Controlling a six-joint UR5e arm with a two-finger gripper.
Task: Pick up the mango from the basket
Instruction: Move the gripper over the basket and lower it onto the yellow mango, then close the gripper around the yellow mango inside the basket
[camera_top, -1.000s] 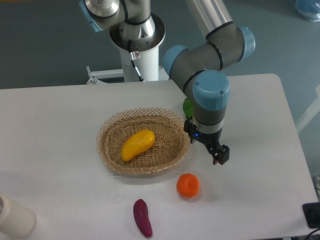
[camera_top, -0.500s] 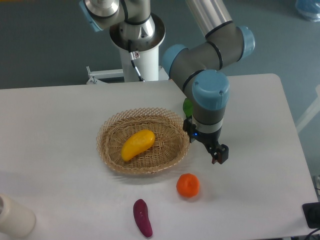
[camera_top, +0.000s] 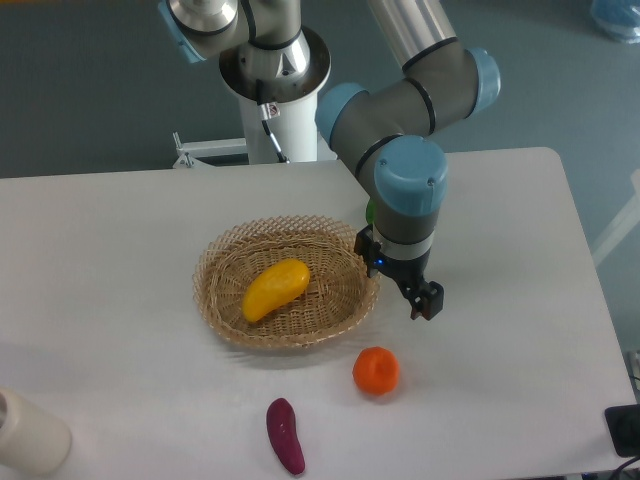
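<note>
The yellow mango (camera_top: 275, 288) lies in the middle of the tan wicker basket (camera_top: 219, 263), tilted with its upper end to the right. My gripper (camera_top: 425, 302) hangs just right of the basket's right rim, above the white table. It holds nothing. Its fingers point down and away from the camera, and they stand wide open.
A round orange fruit (camera_top: 376, 370) sits on the table in front of the basket, below the gripper. A purple eggplant (camera_top: 285, 436) lies near the front edge. A green object (camera_top: 372, 213) is partly hidden behind the arm. A cream cylinder (camera_top: 28, 434) is at the front left corner.
The arm and gripper have shifted a little to the left and up, closer to the basket's right rim. The mango and other fruits have not moved.
</note>
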